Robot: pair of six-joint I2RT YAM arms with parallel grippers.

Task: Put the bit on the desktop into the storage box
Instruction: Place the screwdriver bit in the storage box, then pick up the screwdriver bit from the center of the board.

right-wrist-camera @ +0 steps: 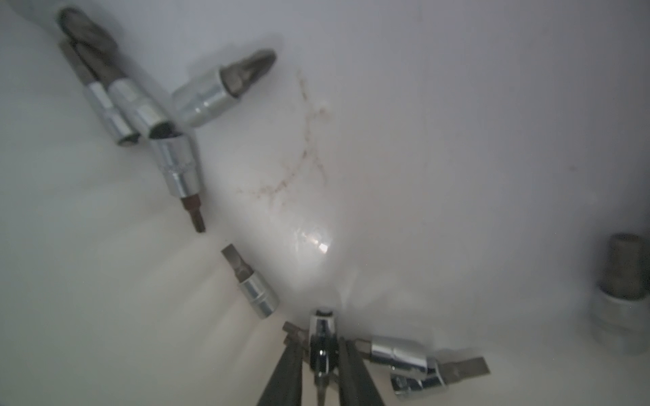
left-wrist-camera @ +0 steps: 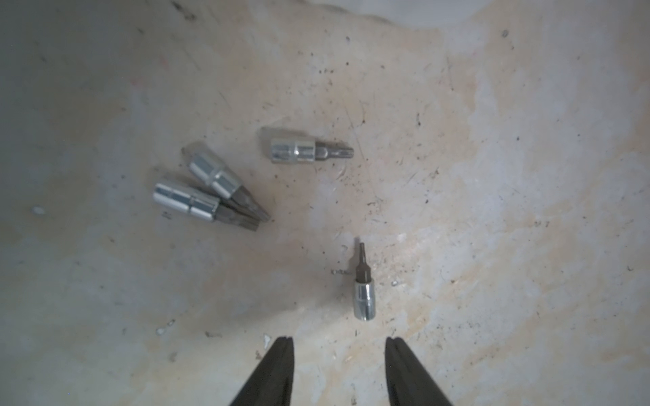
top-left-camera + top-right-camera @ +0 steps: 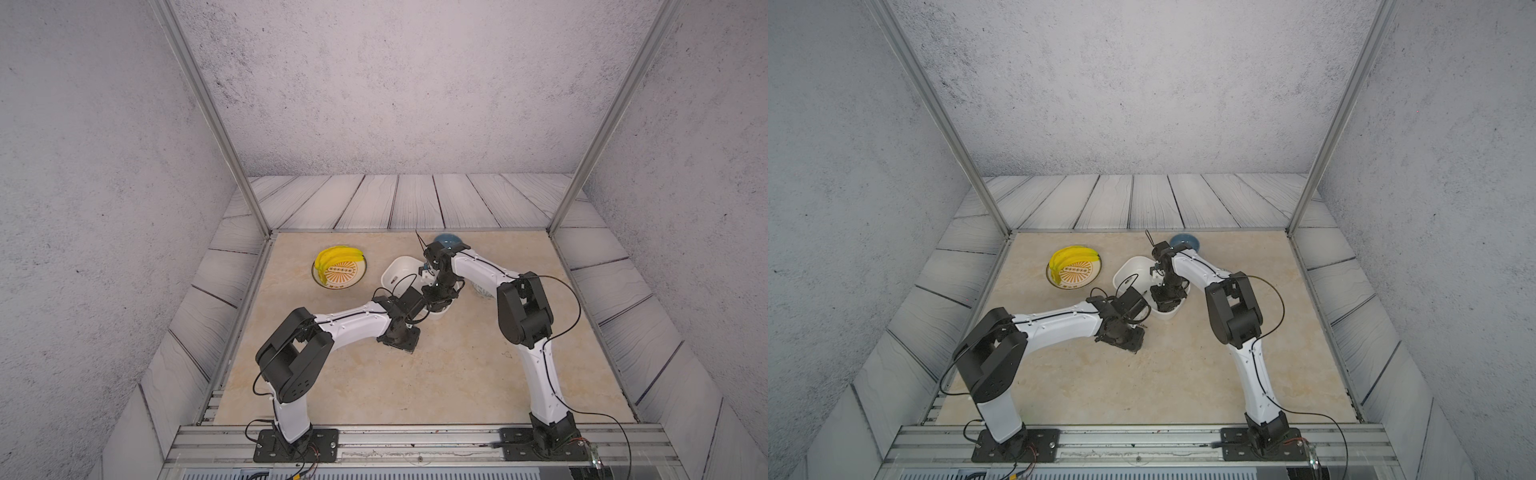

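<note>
Across the desk (image 3: 457,374), largest item first: the white storage box (image 3: 401,266) sits toward the far edge, roughly midway along it. Its floor, seen in the right wrist view, carries at least eight stored bits (image 1: 179,168), several of them overlapping. A patterned dish (image 3: 338,270) toward the far left corner holds bananas (image 3: 332,255). A blue bowl (image 3: 446,240) at the far edge shows no contents that I can make out.

The right end effector (image 1: 320,336) is down inside the storage box with a chrome bit (image 1: 322,321) standing between its jaws. I cannot tell whether that bit is pinched or free. The left end effector (image 2: 339,339) hangs spread and empty over four loose bits (image 2: 302,151) lying on the desk just short of the box's near side. The nearest bit (image 2: 364,295) lies just ahead of its jaws.

Assessment: these are small steel pieces, rigid and dense for their size. They look polished, so I judge them slippery and prone to roll. I would grip across the chrome socket body, not the thin dark tip.
</note>
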